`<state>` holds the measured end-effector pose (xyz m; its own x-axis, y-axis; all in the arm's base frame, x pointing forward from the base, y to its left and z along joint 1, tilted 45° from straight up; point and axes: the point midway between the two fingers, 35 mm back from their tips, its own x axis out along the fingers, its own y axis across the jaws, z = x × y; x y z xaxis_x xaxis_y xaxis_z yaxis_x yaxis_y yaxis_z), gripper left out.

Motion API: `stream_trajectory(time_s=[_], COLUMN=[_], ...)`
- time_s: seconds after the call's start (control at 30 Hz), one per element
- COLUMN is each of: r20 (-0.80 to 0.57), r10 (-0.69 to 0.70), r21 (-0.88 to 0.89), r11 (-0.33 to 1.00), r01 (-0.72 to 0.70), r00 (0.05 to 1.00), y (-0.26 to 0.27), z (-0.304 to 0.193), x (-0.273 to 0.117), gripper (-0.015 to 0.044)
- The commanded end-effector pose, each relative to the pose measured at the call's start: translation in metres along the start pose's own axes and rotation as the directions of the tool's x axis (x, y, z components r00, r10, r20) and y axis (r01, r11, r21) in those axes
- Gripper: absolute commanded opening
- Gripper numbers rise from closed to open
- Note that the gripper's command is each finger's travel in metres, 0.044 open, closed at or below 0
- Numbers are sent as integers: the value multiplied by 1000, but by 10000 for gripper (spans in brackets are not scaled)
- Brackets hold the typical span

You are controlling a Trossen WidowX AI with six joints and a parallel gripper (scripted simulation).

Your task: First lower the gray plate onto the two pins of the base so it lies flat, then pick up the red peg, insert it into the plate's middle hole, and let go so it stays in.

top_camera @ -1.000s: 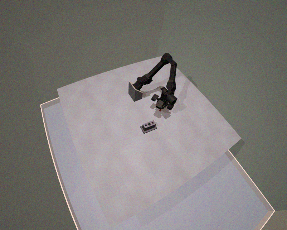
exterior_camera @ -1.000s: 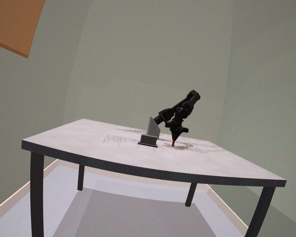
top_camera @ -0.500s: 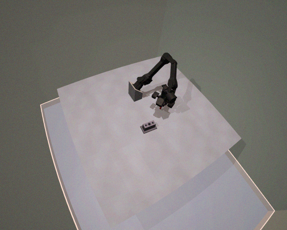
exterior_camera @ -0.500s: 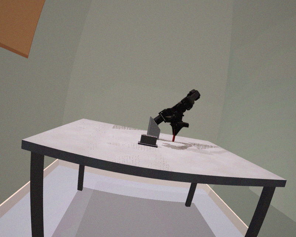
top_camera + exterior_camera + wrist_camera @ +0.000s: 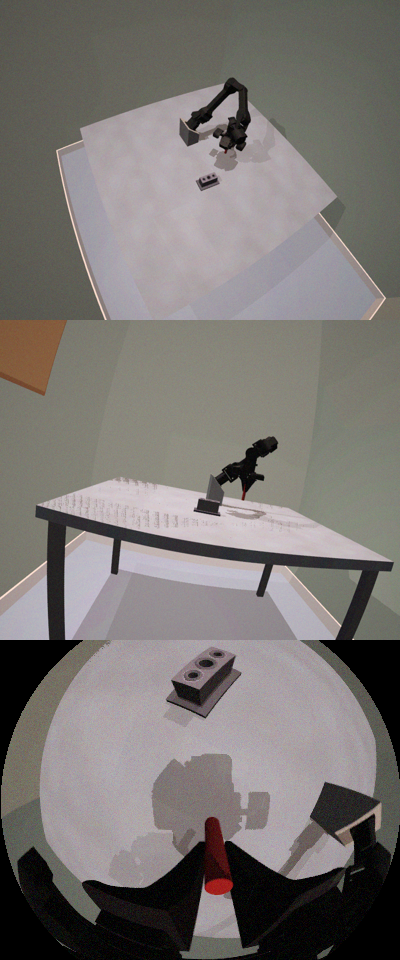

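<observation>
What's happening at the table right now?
The black arm is holding the red peg upright or nearly so in its closed pincer, raised above the tabletop. A block with three openings in its top stands on the table, looking like the base with the plate already seated. The peg isn't in its middle hole yet; that insertion and release remain.
</observation>
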<state>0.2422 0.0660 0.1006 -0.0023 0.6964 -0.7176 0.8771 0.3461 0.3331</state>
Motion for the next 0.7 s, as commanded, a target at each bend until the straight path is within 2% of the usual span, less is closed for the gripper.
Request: stream_trajectory(time_s=[0.0,0.67], r20=[-3,5], r10=[-7,-7], r21=[9,5], r11=[1000,1000], r01=[7,7], r00=[1000,1000], y=[1,16], z=[5,61], x=[1,-4], gripper=[0,0])
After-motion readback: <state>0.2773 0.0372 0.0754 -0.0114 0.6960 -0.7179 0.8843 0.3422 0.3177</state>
